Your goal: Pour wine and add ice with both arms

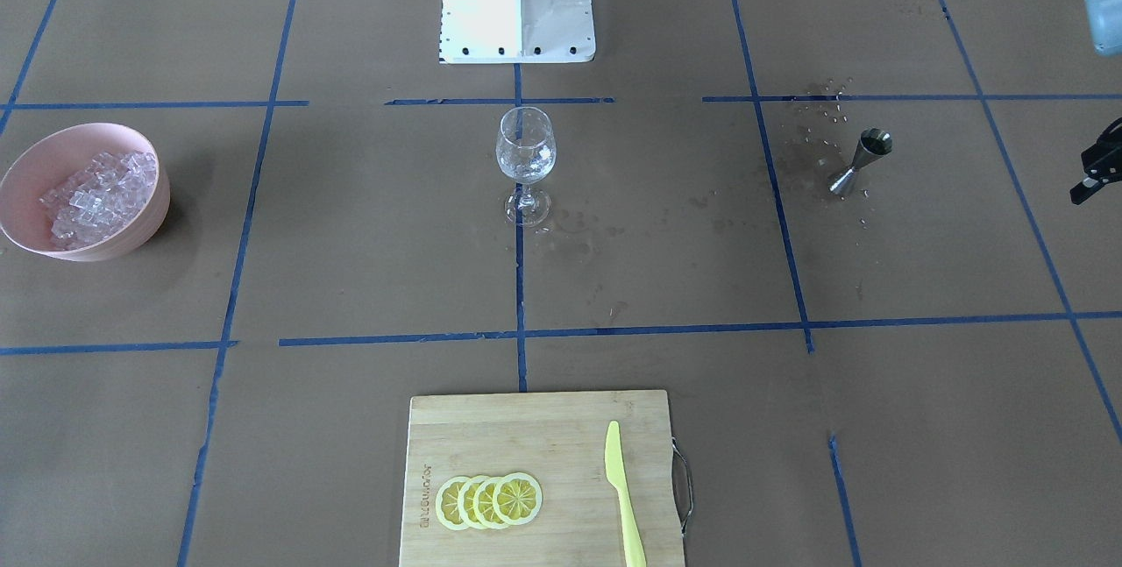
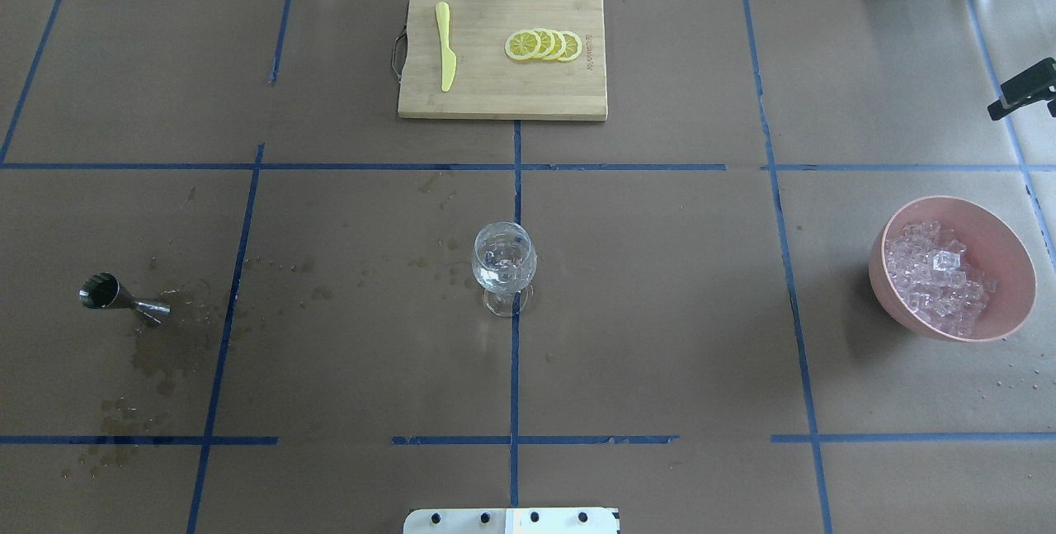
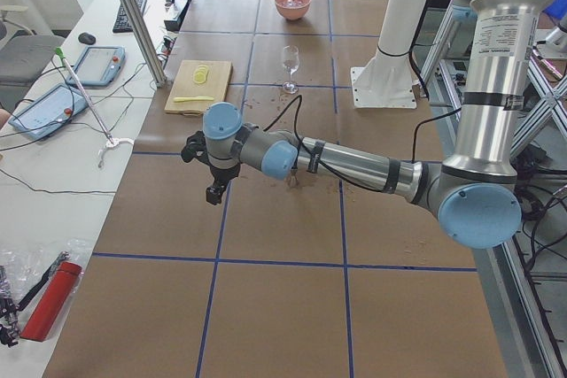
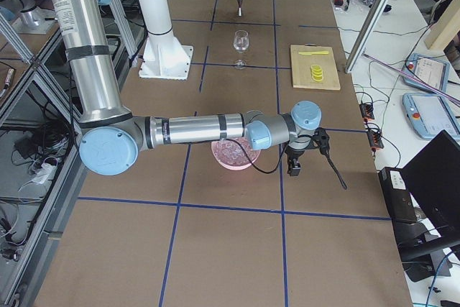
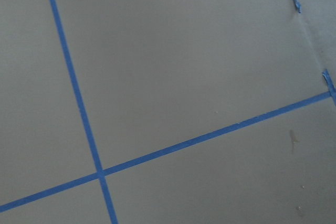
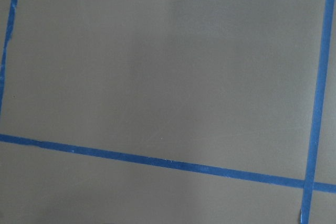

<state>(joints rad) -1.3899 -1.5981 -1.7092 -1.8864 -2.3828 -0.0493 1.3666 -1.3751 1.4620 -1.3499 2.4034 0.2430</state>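
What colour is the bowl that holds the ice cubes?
Pale pink; the bowl shows best in the overhead exterior view.

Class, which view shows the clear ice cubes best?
Overhead exterior: the heap of clear ice cubes lies large, unblocked. Front-facing is similar; exterior left tiny; exterior right partly hidden by the right arm; wrists show none.

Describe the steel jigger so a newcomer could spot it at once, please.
Start at the wine glass at the centre of the table and look towards the robot's left. There, among wet stains, stands the jigger: the only metal, hourglass-shaped item.
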